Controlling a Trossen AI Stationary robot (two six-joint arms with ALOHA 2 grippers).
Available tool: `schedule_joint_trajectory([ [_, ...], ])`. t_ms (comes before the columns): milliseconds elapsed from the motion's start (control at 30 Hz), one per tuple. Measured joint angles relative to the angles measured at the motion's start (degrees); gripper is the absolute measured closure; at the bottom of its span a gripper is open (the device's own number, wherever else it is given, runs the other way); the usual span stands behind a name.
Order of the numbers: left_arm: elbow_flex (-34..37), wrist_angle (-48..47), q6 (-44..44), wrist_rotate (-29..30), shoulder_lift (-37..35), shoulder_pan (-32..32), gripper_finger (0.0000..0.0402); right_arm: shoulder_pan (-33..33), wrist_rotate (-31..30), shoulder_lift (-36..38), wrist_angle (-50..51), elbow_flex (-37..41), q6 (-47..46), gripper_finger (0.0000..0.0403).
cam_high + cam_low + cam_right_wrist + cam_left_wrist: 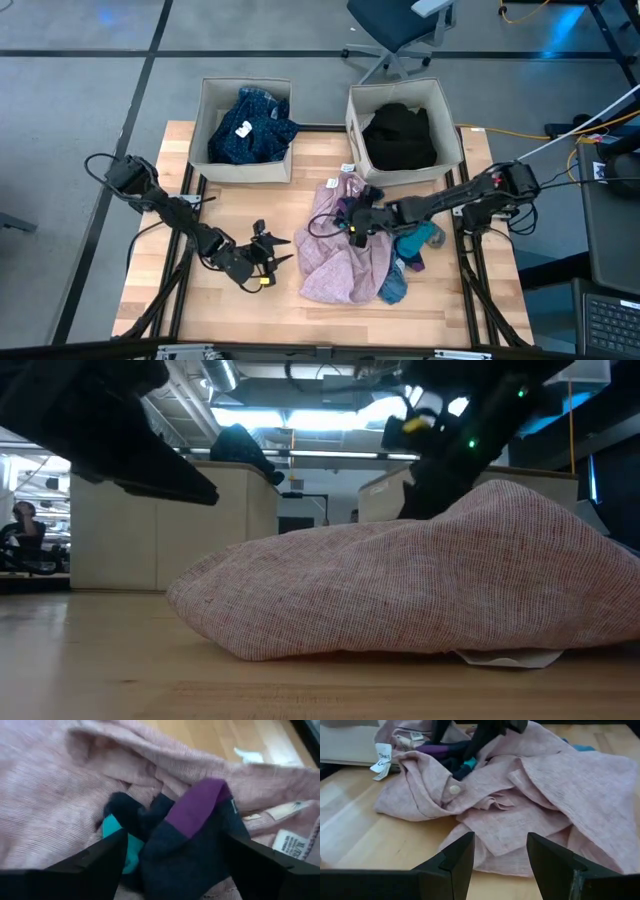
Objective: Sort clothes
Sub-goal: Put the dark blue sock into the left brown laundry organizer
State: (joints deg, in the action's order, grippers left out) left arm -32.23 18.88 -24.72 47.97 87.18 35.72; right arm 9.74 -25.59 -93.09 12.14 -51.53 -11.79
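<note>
Pick phase: right gripper poised wide open over the dark sock with purple cuff, nothing gripped yet.

The sock is seen bracketed between the spread fingers in the right wrist view, lying on the pink shirt with a teal sock toe just beside it. More teal and blue pieces are left behind the gripper, under its arm. Left gripper is parked open and empty, the shirt's edge just ahead of its fingertips. Navy dotted garment is already in the left bin, black clothes in the right bin. Next move, as judged: a short descent and a close on the sock alone, so that shirt fabric isn't pinched and dragged along.
</note>
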Motion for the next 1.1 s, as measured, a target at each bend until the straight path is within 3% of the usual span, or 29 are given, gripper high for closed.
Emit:
schedule_joint_trajectory([
  [133, 0.00, -0.11, 0.87, -0.18, 0.00, -1.31, 0.0229, -0.46, 0.18, -1.64, -0.32, 0.00, -0.04, 0.0150],
  [300, 0.02, -0.21, -0.18, -4.00, -0.09, -0.37, 0.0229, -0.38, -0.30, -1.76, -0.18, -0.01, -0.07, 0.0257],
  [500, 0.02, -0.32, -1.45, -4.22, -1.91, 1.21, 0.0229, -0.34, -0.30, -1.76, 4.61, -3.76, 3.00, 0.0385],
  [567, 0.02, -0.60, -1.83, -4.20, -2.77, 2.09, 0.0229, -0.34, -0.45, -1.76, 8.84, -6.69, 3.28, 0.0390],
  [700, 0.02, -3.50, -2.31, -4.29, -4.31, 3.85, 0.0229, -0.34, -0.96, -1.76, 14.88, -13.43, 4.90, 0.0361],
  [833, 0.02, -9.69, -4.15, -4.20, -6.62, 4.82, 0.0229, -0.38, -2.12, -1.76, 13.21, -19.66, 11.10, 0.0365],
  [967, 0.02, -15.65, -9.43, -4.12, -8.05, 5.50, 0.0229, -1.22, -3.83, -1.68, -2.89, -22.03, 21.80, 0.0388],
  [1100, 0.02, -18.43, -10.97, -4.15, -8.17, 5.94, 0.0229, -4.48, 1.92, -2.70, -25.79, -22.04, 31.59, 0.0394],
])
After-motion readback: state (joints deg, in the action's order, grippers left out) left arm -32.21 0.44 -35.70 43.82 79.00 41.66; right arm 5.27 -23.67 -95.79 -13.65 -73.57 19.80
